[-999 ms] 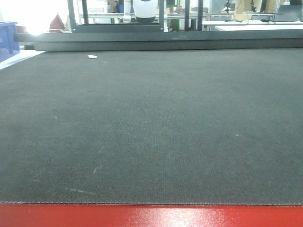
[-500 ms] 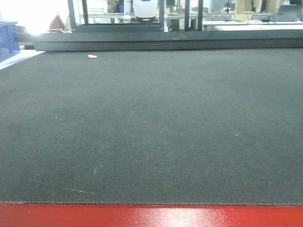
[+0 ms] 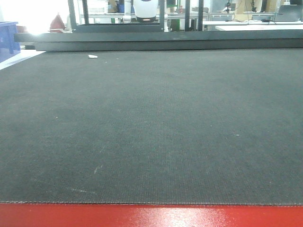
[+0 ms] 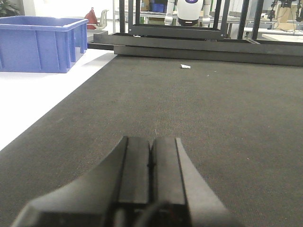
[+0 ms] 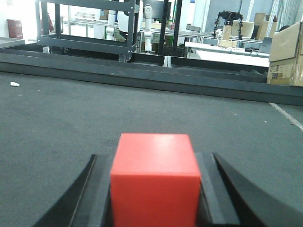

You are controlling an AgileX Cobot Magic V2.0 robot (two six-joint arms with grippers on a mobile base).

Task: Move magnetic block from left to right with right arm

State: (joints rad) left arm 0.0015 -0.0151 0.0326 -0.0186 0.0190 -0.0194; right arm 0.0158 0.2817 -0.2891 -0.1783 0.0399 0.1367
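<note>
In the right wrist view the magnetic block (image 5: 155,179), a plain red cube, sits between the two black fingers of my right gripper (image 5: 155,156), and both fingers press against its sides. It is held well above the dark mat (image 5: 57,118). My left gripper (image 4: 151,139) is shut with nothing in it, its pads pressed together well above the mat. Neither gripper nor the block shows in the front view.
A dark mat (image 3: 151,127) covers the table, with a glossy red table edge (image 3: 151,216) in front. A black frame rail (image 3: 161,40) runs along the far side. A small white scrap (image 3: 93,56) lies far left. A blue bin (image 4: 40,42) stands left; a cardboard box (image 5: 286,54) right.
</note>
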